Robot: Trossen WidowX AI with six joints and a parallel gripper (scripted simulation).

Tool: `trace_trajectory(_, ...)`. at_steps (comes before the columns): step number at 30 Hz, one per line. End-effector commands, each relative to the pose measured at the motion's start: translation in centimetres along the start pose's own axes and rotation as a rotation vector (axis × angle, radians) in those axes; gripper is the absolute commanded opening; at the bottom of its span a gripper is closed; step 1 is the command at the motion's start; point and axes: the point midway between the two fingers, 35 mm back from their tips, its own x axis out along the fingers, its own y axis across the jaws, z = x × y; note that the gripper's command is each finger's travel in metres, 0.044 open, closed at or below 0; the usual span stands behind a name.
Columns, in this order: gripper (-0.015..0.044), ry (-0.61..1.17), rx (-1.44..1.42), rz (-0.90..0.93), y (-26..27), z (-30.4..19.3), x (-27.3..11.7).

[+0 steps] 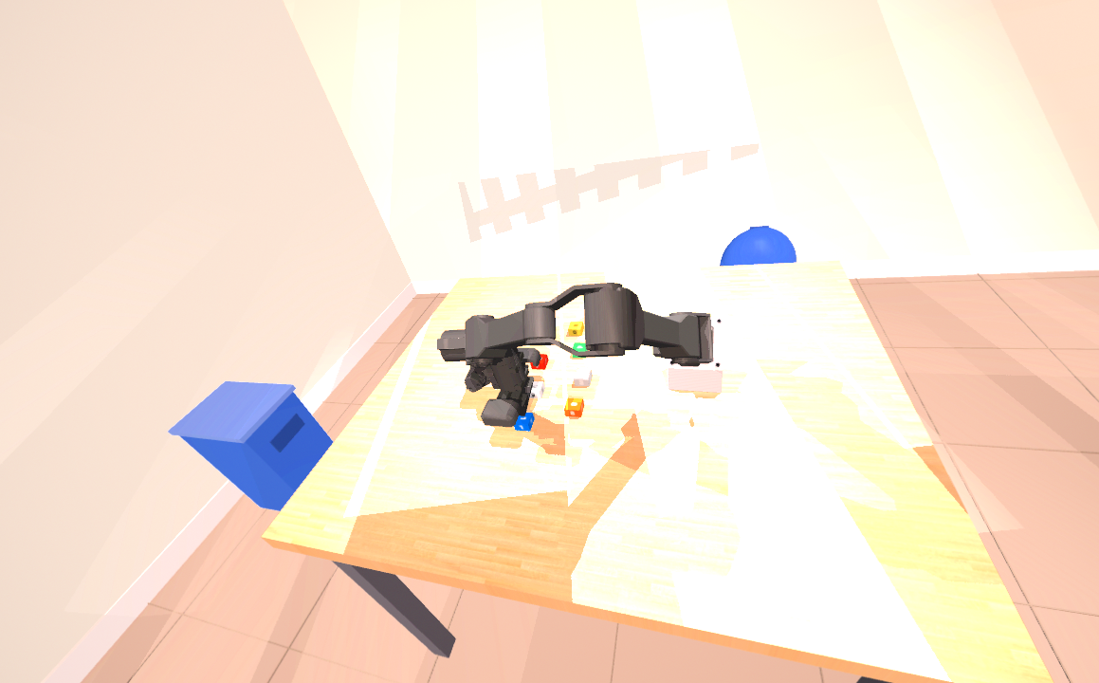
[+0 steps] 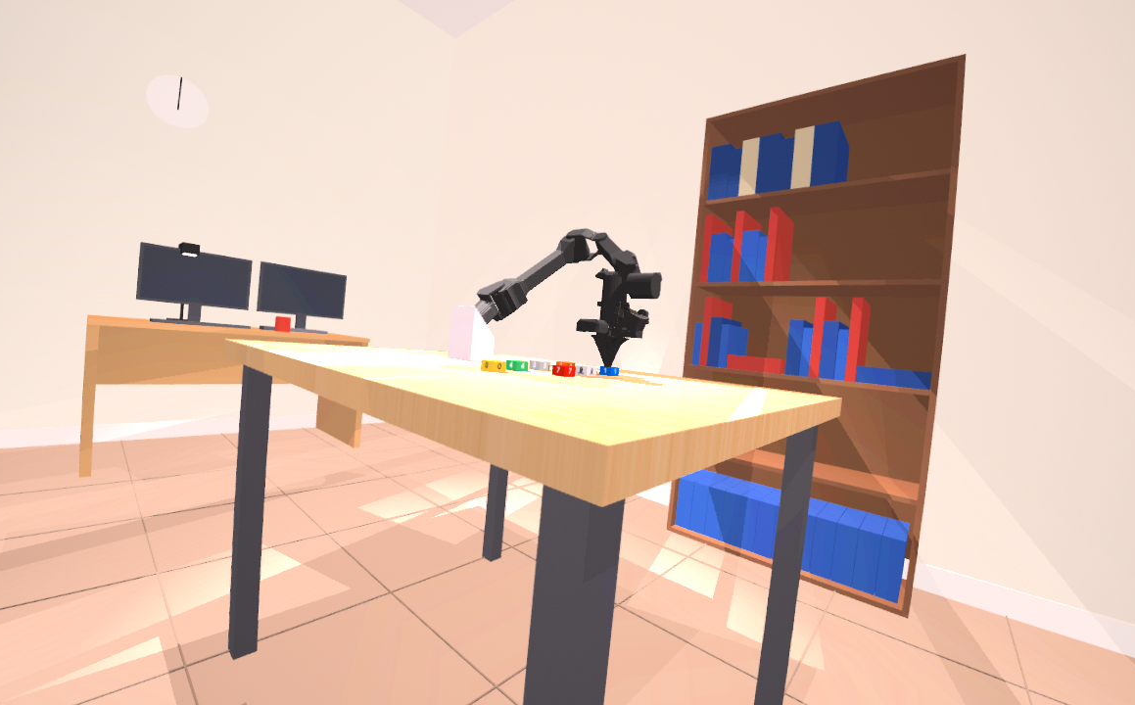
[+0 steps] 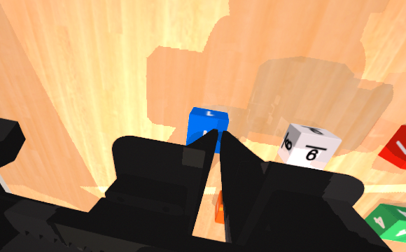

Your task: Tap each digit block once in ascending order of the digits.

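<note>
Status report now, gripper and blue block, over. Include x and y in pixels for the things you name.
Black gripper (image 2: pixel 608 366) (image 3: pixel 219 134) shut, nothing held. Tips down at blue digit-1 block (image 1: pixel 524 421) (image 2: pixel 608 370) (image 3: pixel 203 126), contact unclear. No obstacle seen between them.

1 on blue block (image 1: pixel 524 422) (image 2: pixel 609 370) (image 3: pixel 208 123), underlined 9 on white block (image 1: pixel 538 389) (image 2: pixel 587 370) (image 3: pixel 309 147), 4 on green block (image 1: pixel 578 349) (image 2: pixel 516 365) (image 3: pixel 397 222), 0 on yellow block (image 1: pixel 575 328) (image 2: pixel 493 365)

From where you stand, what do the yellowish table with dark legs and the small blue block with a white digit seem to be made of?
The yellowish table looks like wood, smooth-finished: its top shows plank-like grain. Its dark legs could be painted metal, uncertain. The small blue block seems plastic or painted wood: flat, even colour, no grain.
</note>
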Motion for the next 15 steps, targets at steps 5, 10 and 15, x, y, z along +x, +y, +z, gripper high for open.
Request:
trace_trajectory(5, 0.0020, -0.001, 0.002, 0.000, -0.1, 0.0, -0.1)
trace_trajectory(10, 0.0020, 0.004, 0.005, 0.000, -0.1, -0.1, -2.6)
trace_trajectory(15, 0.0020, 0.004, 0.005, -0.004, -0.2, 0.1, -4.9)
